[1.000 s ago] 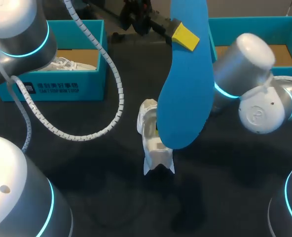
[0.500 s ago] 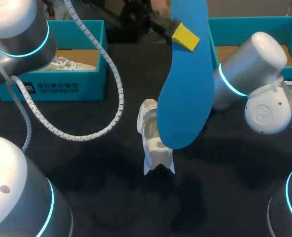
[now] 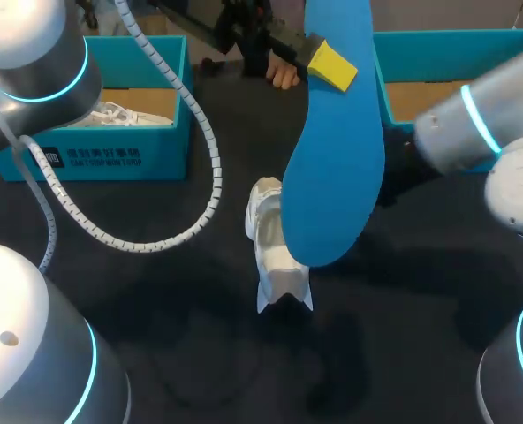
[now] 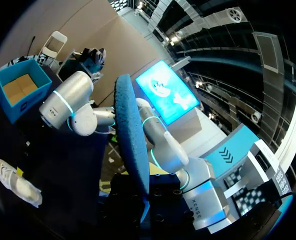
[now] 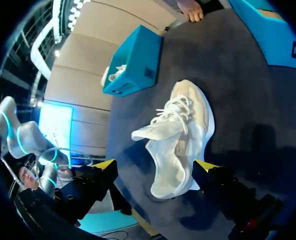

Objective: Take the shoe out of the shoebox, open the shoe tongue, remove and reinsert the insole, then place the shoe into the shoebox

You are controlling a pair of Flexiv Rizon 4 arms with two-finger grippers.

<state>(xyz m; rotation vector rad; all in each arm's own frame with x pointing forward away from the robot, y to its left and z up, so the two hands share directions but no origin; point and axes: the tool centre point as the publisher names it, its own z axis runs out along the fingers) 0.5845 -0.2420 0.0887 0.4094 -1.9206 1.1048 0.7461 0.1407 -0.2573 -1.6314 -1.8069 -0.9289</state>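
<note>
- Two tools at work: left tool (image 3: 325,60) is clamped on the blue insole (image 3: 332,177) and holds it upright in the air, above the shoe.
- Right tool (image 5: 155,166) is spread wide w/ nothing in it. It hovers over the white shoe (image 5: 180,140), fingers (image 5: 104,167) on either side; can't tell if they touch it.
- Shoe lies on the black tabletop (image 3: 155,291), approx. mid, betw. the two blue boxes, laces up.
- Left box (image 3: 94,155) has a 2nd shoe (image 3: 120,115) inside; right box (image 3: 438,44) shows bare cardboard.
- A hand (image 3: 284,75) rests at the tabletop's far edge.
</note>
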